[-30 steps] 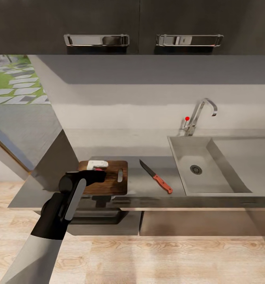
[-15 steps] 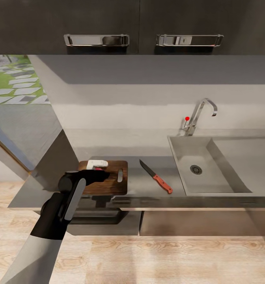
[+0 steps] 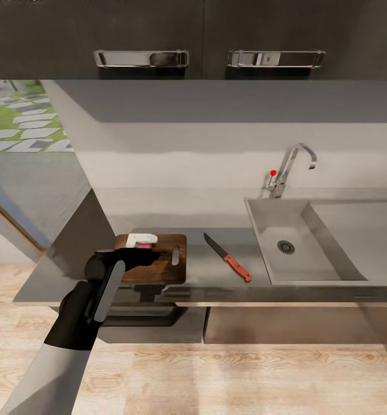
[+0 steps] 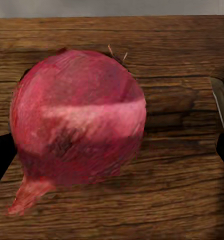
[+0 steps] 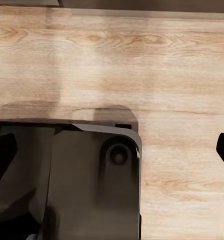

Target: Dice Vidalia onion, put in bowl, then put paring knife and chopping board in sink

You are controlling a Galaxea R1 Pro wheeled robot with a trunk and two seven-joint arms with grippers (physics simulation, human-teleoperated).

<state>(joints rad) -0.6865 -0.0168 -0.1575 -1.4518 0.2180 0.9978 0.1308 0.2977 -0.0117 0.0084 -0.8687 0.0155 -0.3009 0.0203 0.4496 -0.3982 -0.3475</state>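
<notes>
— So, what's on the worktop (image 3: 216, 282)?

— Sink (image 3: 308, 242) at its right end, basin bare down to the drain. Left of it the board (image 3: 164, 262), with the knife (image 3: 228, 257) lying between the two, red handle toward the front edge.

— And the onion (image 4: 77, 132)?

— Resting on the board, pink-red. The left gripper (image 4: 112, 150) sits spread wide around it, fingertips clear of the skin.

— The right gripper (image 5: 112, 150)?

— Also spread, hanging over the wood floor (image 5: 182, 75).

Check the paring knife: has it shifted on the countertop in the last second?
No. The paring knife lies at the same spot and angle between the chopping board and the sink, on the countertop.
</notes>
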